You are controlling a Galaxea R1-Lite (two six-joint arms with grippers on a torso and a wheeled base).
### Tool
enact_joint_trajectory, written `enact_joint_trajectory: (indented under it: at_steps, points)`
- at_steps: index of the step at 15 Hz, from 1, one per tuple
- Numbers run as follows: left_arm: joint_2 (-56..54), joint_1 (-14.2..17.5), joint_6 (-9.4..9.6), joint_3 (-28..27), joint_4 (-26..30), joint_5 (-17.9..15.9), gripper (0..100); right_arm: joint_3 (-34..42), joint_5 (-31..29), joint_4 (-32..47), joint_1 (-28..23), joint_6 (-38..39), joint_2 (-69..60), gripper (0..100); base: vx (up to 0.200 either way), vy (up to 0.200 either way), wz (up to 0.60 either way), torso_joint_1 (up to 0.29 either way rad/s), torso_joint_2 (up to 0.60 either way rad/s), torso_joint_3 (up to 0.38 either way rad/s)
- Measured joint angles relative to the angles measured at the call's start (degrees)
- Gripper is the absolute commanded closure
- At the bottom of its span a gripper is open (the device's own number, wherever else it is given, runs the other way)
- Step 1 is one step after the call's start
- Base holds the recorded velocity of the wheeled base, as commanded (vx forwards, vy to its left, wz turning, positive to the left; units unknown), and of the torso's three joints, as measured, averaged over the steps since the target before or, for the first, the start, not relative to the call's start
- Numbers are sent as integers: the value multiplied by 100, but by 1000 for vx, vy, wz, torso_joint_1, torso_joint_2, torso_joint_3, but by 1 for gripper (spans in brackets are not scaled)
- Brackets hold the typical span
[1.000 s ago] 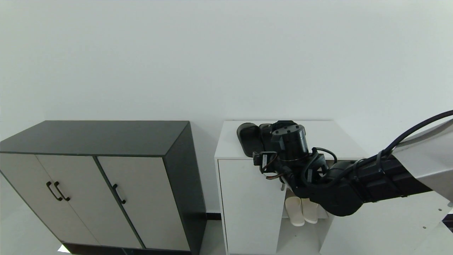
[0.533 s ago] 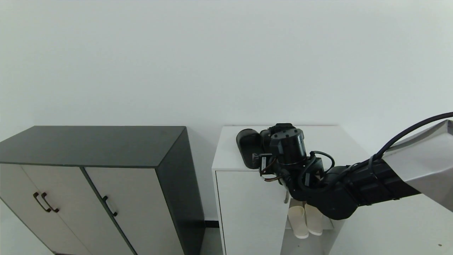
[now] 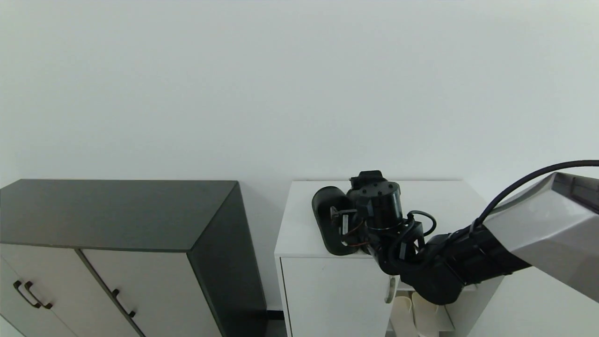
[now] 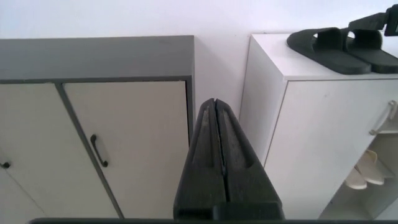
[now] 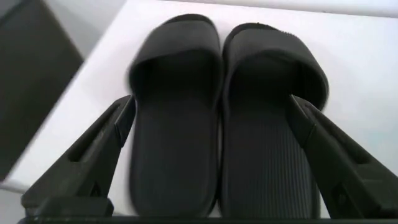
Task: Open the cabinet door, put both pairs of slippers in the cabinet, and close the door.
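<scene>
A pair of black slippers [image 5: 174,99] lies side by side on top of the white cabinet [image 3: 323,295]; the head view has the pair [image 3: 327,220] at the top's left side. My right gripper [image 5: 211,115] is open, one finger [image 5: 109,134] outside each slipper, straddling the pair from the heel end. A pair of white slippers [image 4: 365,174] stands on a low shelf inside the cabinet's open right part [image 3: 414,318]. My left gripper [image 4: 215,104] is shut on nothing, held in front of the gap between the two cabinets.
A dark-topped cabinet [image 3: 117,210] with pale doors and black handles [image 4: 98,150] stands close on the left of the white one. A metal handle [image 3: 390,288] sits at the edge of the white cabinet's front panel. A plain white wall lies behind.
The whole head picture has slid downward and spread outward, so the camera moved. My right arm stays over the black slippers, still open around them.
</scene>
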State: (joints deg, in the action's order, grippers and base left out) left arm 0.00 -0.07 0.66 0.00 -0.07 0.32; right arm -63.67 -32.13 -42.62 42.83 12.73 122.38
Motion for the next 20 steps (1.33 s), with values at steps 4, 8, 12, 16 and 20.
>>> enact_joint_trajectory:
  at_steps: [4,8,12,16,20]
  points:
    - [0,2,-12,0,0,0,100,116,33,-55,-5,-17,166,0,0,0,0,0,0,0]
    - [0,7,-12,0,0,0,100,-57,195,-123,-154,-9,439,0,0,0,0,0,0,0]
    - [0,5,-12,0,0,1,100,-532,336,-139,-347,-37,850,0,0,0,0,0,0,0]
    - [0,2,-12,0,0,0,100,-1089,360,-112,-503,-301,1200,0,0,0,0,0,0,0]
    - [0,0,-12,0,0,0,100,-1193,358,-112,-521,-313,1348,100,0,0,0,0,0,0]
